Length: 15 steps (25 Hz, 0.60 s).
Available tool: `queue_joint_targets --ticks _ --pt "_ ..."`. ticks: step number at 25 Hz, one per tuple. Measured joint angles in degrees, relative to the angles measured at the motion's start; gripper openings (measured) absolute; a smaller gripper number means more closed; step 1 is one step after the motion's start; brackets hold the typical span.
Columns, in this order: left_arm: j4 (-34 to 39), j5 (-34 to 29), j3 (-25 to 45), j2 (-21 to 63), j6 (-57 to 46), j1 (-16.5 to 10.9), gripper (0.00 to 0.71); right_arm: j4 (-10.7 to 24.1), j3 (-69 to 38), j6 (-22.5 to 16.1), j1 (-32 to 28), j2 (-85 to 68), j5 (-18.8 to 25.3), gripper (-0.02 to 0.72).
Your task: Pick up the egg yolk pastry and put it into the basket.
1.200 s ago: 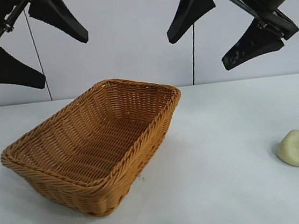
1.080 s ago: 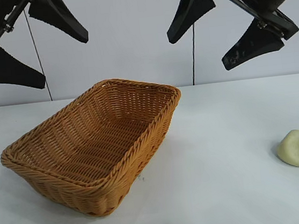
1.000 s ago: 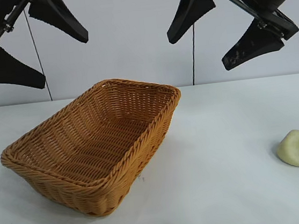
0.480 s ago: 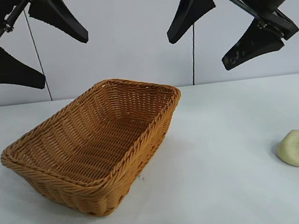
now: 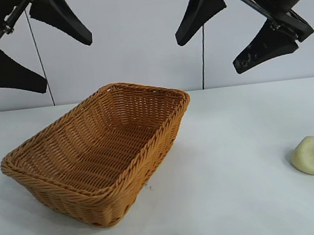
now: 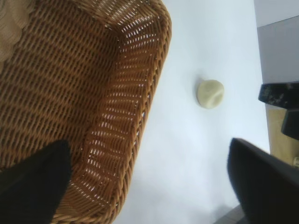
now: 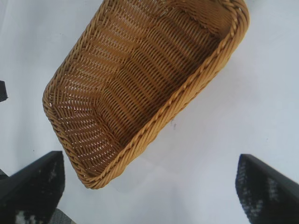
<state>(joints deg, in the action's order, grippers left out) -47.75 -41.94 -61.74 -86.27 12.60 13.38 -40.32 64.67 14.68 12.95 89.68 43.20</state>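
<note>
The egg yolk pastry (image 5: 312,156) is a small pale yellow lump with a dent, lying on the white table at the right; it also shows in the left wrist view (image 6: 210,93). The woven golden-brown basket (image 5: 32,171) stands empty left of centre, seen too from both wrists (image 6: 156,70) (image 7: 187,100). My left gripper (image 5: 39,51) hangs open high above the basket's left end. My right gripper (image 5: 209,52) hangs open high above the table between basket and pastry. Nothing is between either pair of fingers. The pastry is out of the right wrist view.
The white table (image 5: 234,199) runs bare between the basket and the pastry. A pale wall (image 5: 136,35) stands behind, with two thin dark seams running down it.
</note>
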Motion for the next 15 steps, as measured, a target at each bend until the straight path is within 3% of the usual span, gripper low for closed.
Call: queue_joint_targets --ticks 3,6,8,10,15 --pt "3.94 -2.36 0.00 2.68 -4.29 -2.83 0.696 0.00 0.00 0.00 0.00 0.00 0.00 0.685" --pt "12.31 -4.46 0.17 6.42 -12.60 -3.44 0.696 0.00 0.00 0.00 0.00 0.00 0.00 0.685" --pt "14.71 -5.03 0.43 7.81 -16.25 -2.99 0.696 0.00 0.00 0.00 0.00 0.00 0.00 0.685" --pt "23.70 -5.39 2.28 11.04 -28.87 -0.51 0.696 0.00 0.00 0.00 -0.05 0.00 0.00 0.685" --pt "32.47 -4.94 7.19 12.26 -50.59 2.72 0.696 0.00 0.00 0.00 -0.05 0.00 0.00 0.685"
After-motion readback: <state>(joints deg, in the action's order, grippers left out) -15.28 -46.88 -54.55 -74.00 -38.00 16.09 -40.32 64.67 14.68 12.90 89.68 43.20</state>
